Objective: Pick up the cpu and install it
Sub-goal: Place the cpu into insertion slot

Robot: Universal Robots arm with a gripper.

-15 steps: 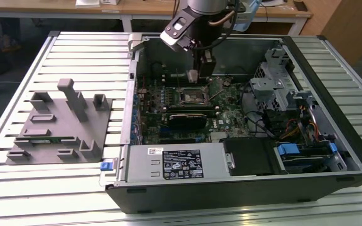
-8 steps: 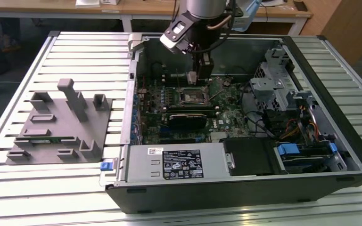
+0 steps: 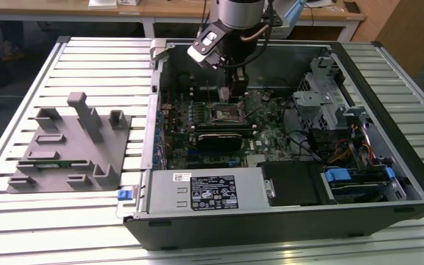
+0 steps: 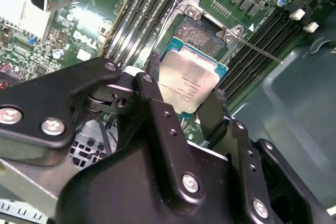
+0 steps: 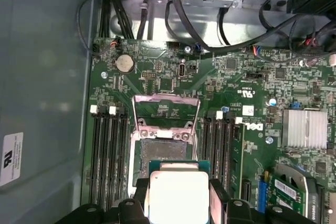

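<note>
Second wrist view tells most of the story, so starting there: the end effector (image 4: 186,92) is clamped on the cpu (image 4: 191,80), with one finger (image 4: 210,114) on each of two opposite edges and the silver lid facing the camera. So the pick-up half looks done to me.

The chip is hanging over the motherboard socket (image 4: 202,30) inside the open PC case (image 3: 388,77), not in it. You can see a chunk of the bare socket past the chip's far edge in both wrist views, and in the first wrist view the cpu (image 5: 178,195) sits offset from the socket (image 5: 163,148) rather than squarely over it. The metal load plate (image 5: 165,111) is flipped up and the thin retention lever (image 4: 257,48) is swung out, so the socket is open and ready.

In the exterior view the end effector (image 3: 234,91) is down inside the case above the socket (image 3: 225,113), and the grey holder tray (image 3: 64,149) sits well off on the slatted bench (image 3: 86,61) at the exterior view's left.

My read: about halfway. Picked and carried over, yes. Lined up, seated and released, not yet. How high it floats above the socket I can't tell.
</note>
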